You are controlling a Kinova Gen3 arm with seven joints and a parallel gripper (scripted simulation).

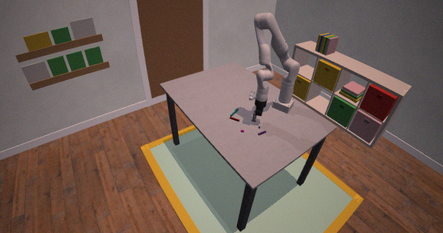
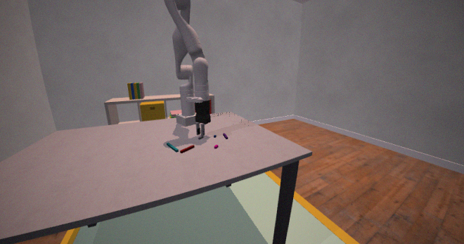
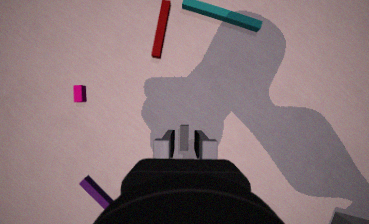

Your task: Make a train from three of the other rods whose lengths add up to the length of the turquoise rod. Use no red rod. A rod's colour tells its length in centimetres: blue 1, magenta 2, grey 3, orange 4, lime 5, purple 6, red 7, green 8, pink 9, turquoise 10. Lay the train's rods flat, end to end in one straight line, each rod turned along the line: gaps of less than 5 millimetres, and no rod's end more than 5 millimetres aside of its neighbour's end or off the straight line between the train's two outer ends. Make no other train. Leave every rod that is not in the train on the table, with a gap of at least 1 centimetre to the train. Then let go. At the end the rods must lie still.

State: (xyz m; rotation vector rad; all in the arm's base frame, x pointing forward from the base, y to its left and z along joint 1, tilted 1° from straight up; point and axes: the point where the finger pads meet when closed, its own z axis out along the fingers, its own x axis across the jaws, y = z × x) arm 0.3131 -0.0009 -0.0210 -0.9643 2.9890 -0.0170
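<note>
My gripper [image 1: 255, 119] [image 2: 200, 135] [image 3: 184, 139] points straight down at the table. Its fingers stand partly open on either side of a short grey rod [image 3: 184, 136], which lies between them along the fingers' gap; I cannot see the fingers touching it. The turquoise rod [image 1: 234, 111] [image 2: 172, 147] [image 3: 221, 15] and the red rod [image 1: 234, 119] [image 2: 187, 148] [image 3: 161, 28] lie flat, close together and at an angle to each other. The magenta rod [image 1: 242, 130] [image 2: 216, 146] [image 3: 80, 93], the purple rod [image 1: 262, 133] [image 2: 225, 136] [image 3: 96, 191] and the tiny blue rod [image 1: 259, 127] [image 2: 214, 136] lie apart from one another.
The arm's base [image 1: 283, 105] is bolted to the table's far edge, behind the gripper. A small white part sits on the arm near its wrist, above the table. A cube shelf [image 1: 349, 90] with boxes stands off the table.
</note>
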